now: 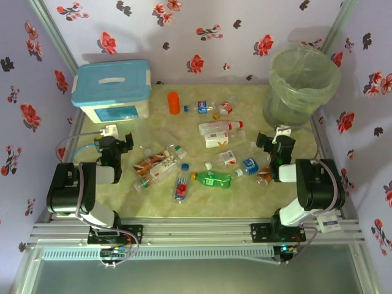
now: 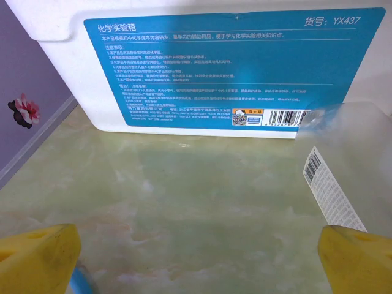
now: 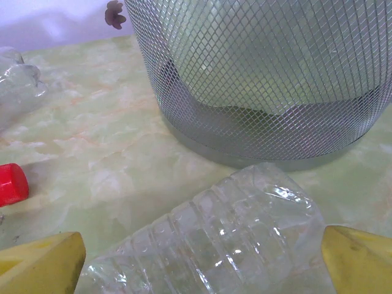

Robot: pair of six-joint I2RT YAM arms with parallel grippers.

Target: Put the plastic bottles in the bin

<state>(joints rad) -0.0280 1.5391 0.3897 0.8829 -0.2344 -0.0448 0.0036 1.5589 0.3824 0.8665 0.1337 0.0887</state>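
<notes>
Several plastic bottles lie scattered across the middle of the table: an orange one (image 1: pixel 174 102), a green one (image 1: pixel 212 179), a white one with a red label (image 1: pixel 217 128) and a blue-labelled one (image 1: pixel 248 165). The bin (image 1: pixel 303 86) stands at the back right. My right gripper (image 1: pixel 275 144) is open just in front of the bin's mesh wall (image 3: pixel 257 79). A clear ribbed bottle (image 3: pixel 226 245) lies on the table between its yellow fingertips (image 3: pixel 40 263). My left gripper (image 1: pixel 113 147) is open over bare table, with nothing between its fingertips (image 2: pixel 37 260). A clear bottle with a barcode label (image 2: pixel 343 177) lies to its right.
A white box with a blue lid (image 1: pixel 113 92) stands at the back left, and its blue printed label (image 2: pixel 226 67) faces my left gripper. A red cap (image 3: pixel 11 184) and another clear bottle (image 3: pixel 18 82) lie left of my right gripper. Flowered walls enclose the table on three sides.
</notes>
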